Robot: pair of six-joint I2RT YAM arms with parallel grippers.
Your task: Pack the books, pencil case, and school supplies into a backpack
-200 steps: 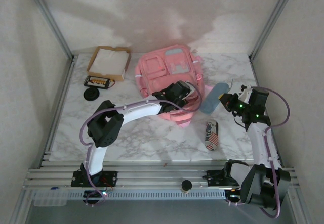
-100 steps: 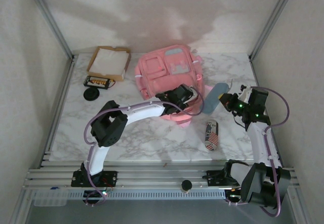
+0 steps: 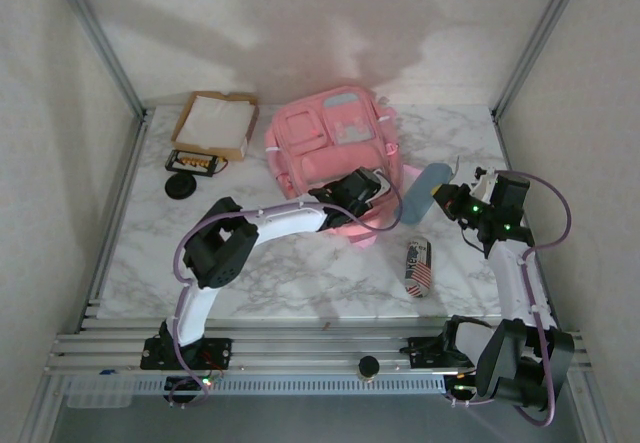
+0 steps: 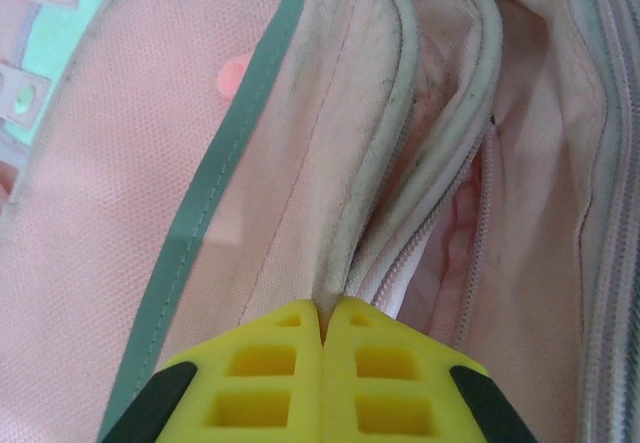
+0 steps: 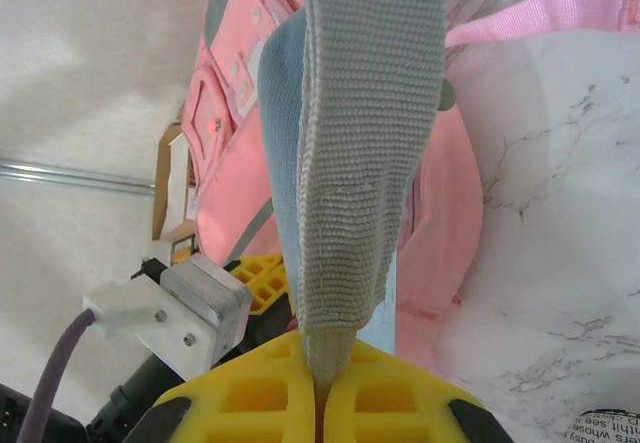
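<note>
While the backpack (image 3: 330, 138) lies pockets-up at the back middle of the table (image 3: 280, 273), the left gripper (image 4: 322, 313) is clamped on a piped pink edge beside the zip at the bag's near side. A fold of fabric is caught between its closed yellow fingertips. That pinch looks meant to lift the flap and widen the mouth. To the right of the piping the zip seems parted, with a shadowed gap behind it.

The right gripper (image 5: 320, 363) is clenched on one end of the pencil case (image 5: 370, 163), a grey-blue knit pouch. It is held off the table just beside the bag's right side, above a pink strap (image 5: 560, 8). Gripping it by the end leaves the free end pointing toward the bag, probably so it can lead into the opening once the mouth is wide enough.

A flag-printed roll (image 3: 418, 267) lies on the marble near the right arm, apart from the bag and likely waiting its turn. The cardboard tray (image 3: 214, 125) sits at the back left, well apart from the work.

The left grip is shallow, so the piping could slip out under a hard pull.
</note>
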